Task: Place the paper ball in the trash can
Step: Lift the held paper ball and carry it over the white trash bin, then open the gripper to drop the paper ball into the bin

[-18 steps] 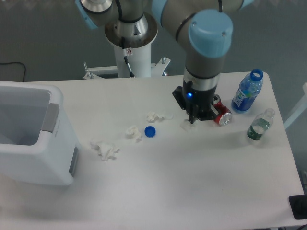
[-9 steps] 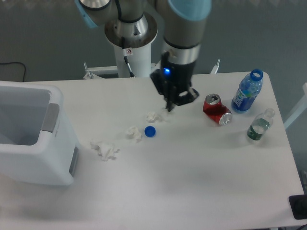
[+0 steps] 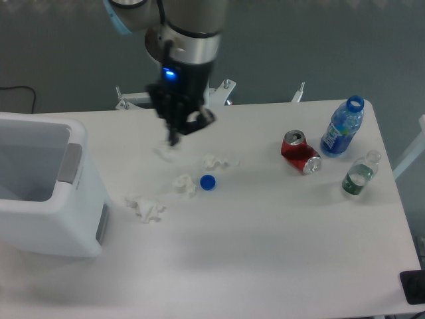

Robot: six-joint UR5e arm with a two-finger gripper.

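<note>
While the arm hangs over the back-left part of the table (image 3: 265, 252), the gripper (image 3: 174, 137) points down with its fingers close together, and a small white paper ball (image 3: 163, 151) sits right at or just below the tips. Whether the ball is pinched and held in the air or lying on the table under the tips, I cannot tell for sure; the fingers look nearly shut, so my read is it is being carried. The trash can (image 3: 83, 199) stands at the left edge, open top facing up, well apart from the gripper. Step in hand, as I judge it: the carry toward the can, not the drop. The next move calls for travel left and slightly toward the camera until the ball is over the can's opening and past the near rim, then spreading the fingers. Other stuff on the table: three more white paper wads, one by the blue cap (image 3: 208, 182), one right of the gripper (image 3: 214, 161), and a bigger loose one (image 3: 145, 208) near the can. A red soda can (image 3: 299, 151), blue bottle (image 3: 342, 127) and clear bottle (image 3: 359, 174) stay off to the right, out of the path.
</note>
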